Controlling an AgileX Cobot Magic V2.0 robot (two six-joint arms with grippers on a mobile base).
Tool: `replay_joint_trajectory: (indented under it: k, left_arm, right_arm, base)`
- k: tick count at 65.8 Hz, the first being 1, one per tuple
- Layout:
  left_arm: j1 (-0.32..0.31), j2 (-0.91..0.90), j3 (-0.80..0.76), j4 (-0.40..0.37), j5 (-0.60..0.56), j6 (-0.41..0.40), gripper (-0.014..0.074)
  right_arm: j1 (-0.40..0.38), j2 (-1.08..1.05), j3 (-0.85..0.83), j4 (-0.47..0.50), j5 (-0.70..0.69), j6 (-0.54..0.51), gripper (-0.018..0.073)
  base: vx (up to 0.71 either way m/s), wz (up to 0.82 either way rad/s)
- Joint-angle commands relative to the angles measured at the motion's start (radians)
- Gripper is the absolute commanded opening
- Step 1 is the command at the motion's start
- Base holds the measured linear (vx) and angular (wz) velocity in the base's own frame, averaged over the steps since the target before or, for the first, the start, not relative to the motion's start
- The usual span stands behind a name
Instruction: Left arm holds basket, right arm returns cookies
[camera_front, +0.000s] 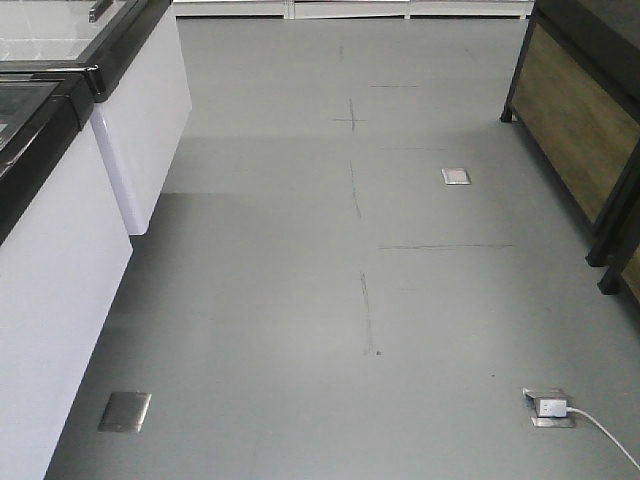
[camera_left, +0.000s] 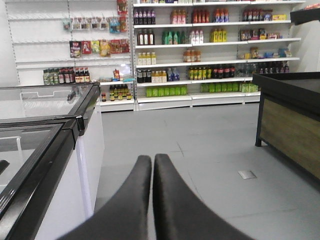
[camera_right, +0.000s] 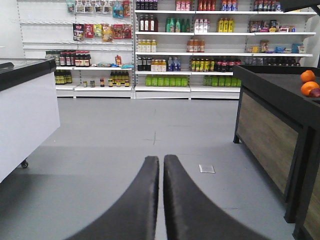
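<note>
My left gripper (camera_left: 152, 159) points down a shop aisle, its two black fingers pressed nearly together with nothing between them. My right gripper (camera_right: 161, 160) is likewise shut and empty, aimed along the grey floor toward the back shelves. The basket and the cookies are out of view in every frame. In the front-facing view neither arm shows, only floor.
White chest freezers (camera_front: 60, 200) with black-framed glass lids (camera_left: 45, 120) line the left. A dark wood-panelled display stand (camera_right: 270, 125) with oranges (camera_right: 309, 82) stands on the right. Shelves of bottles (camera_left: 210, 50) fill the far wall. A floor socket with white cable (camera_front: 552, 407) lies near right.
</note>
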Motion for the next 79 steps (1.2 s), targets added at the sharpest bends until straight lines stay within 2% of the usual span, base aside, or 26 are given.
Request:
replay_joint_trajectory:
  k: [1,22,53,64,79]
  left_arm:
    - [0.002,0.102,-0.100,0.002,-0.014,0.006,-0.0007]
    - [0.002,0.281,-0.167,0.002,0.171,0.003,-0.0007]
    - [0.002,0.288,-0.167,0.002,0.165,0.003,0.0009]
    - [0.002,0.288,-0.167,0.002,0.166,0.003,0.0068]
    - [0.002,0.288,-0.167,0.002,0.166,0.003,0.0232]
  right_arm:
    - [-0.005,-0.012,0.018,-0.010,-0.081,0.001,-0.0011]
    - [-0.005,-0.012,0.018,-0.010,-0.081,0.001,-0.0011]
    - [-0.005,-0.012,0.018,-0.010,-0.081,0.001,-0.0011]
    - [-0.005,-0.012,0.018,-0.010,-0.081,0.001,-0.0011]
    - [-0.005,-0.012,0.018,-0.010,-0.081,0.001,-0.0011]
  base:
    - [0.00,0.00]
    - [0.00,0.00]
    - [0.00,0.00]
    - [0.00,0.00]
    - [0.00,0.00]
